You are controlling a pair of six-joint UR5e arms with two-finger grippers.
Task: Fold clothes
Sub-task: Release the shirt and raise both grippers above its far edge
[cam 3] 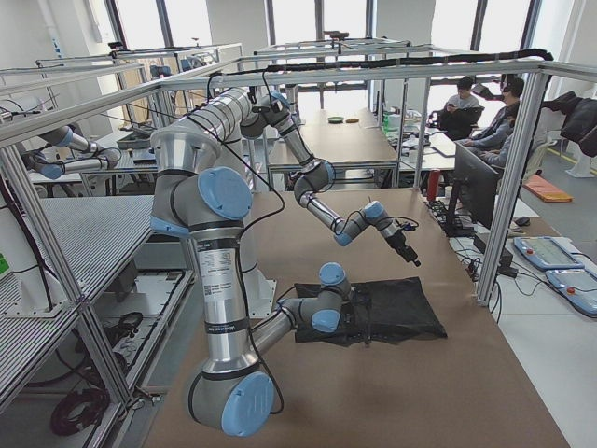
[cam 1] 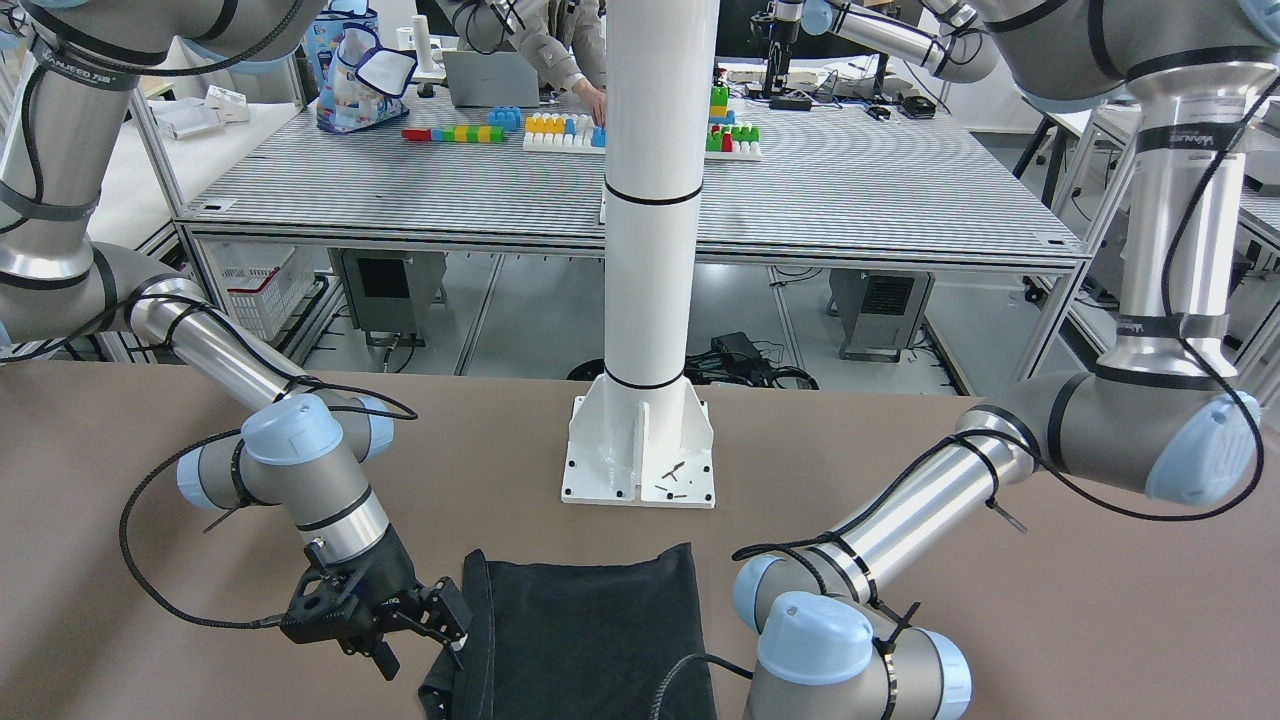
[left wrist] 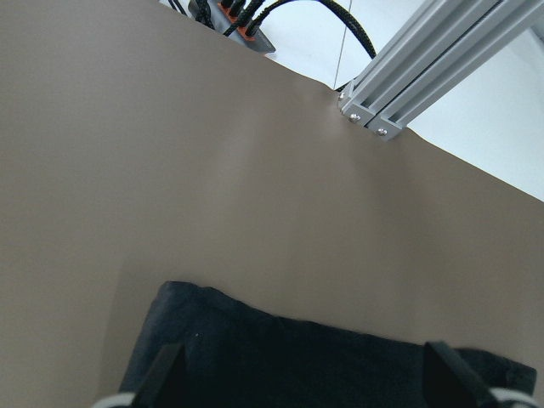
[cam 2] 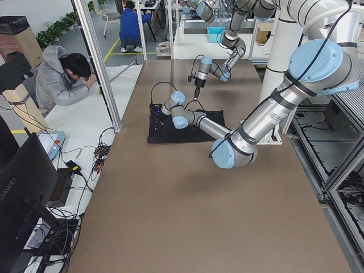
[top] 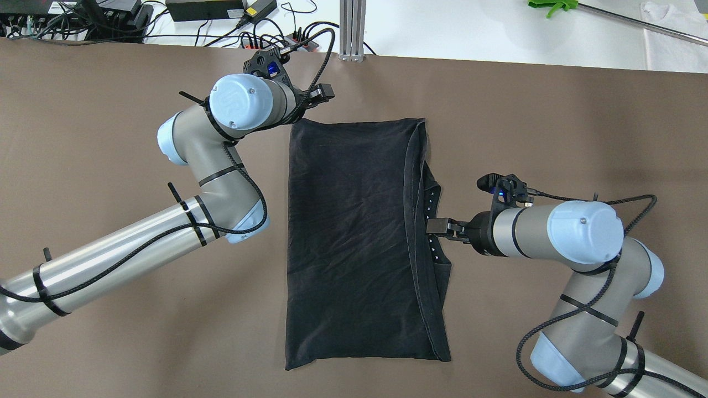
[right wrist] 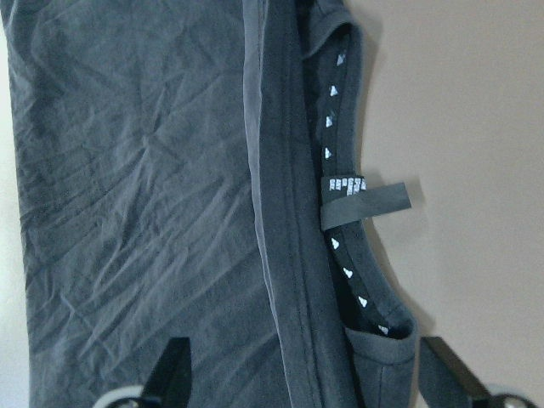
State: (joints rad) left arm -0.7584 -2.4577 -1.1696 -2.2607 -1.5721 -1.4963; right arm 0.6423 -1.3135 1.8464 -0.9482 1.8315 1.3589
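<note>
Right end effector [top: 432, 226], at edge of garment [top: 354, 237]

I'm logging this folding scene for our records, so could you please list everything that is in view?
plain black soft fabric garment: one, black, flat mid-table, neck opening toward the robot's right.
small black neck label: one, black with white print, poking from that opening.
brown matte table: one, brown, under everything.
white round pole on a bolted base plate: one, white, behind the garment on the robot's side.
silver aluminium post: one, silver, at the table's far edge.
black cables and power bricks: several, black, beyond that edge.
seated person in a grey jacket: one, grey, beside the table's far side.
left hand: one, black, open, by the garment's far left corner.
right hand: one, black, open, at the garment's right edge.
</note>
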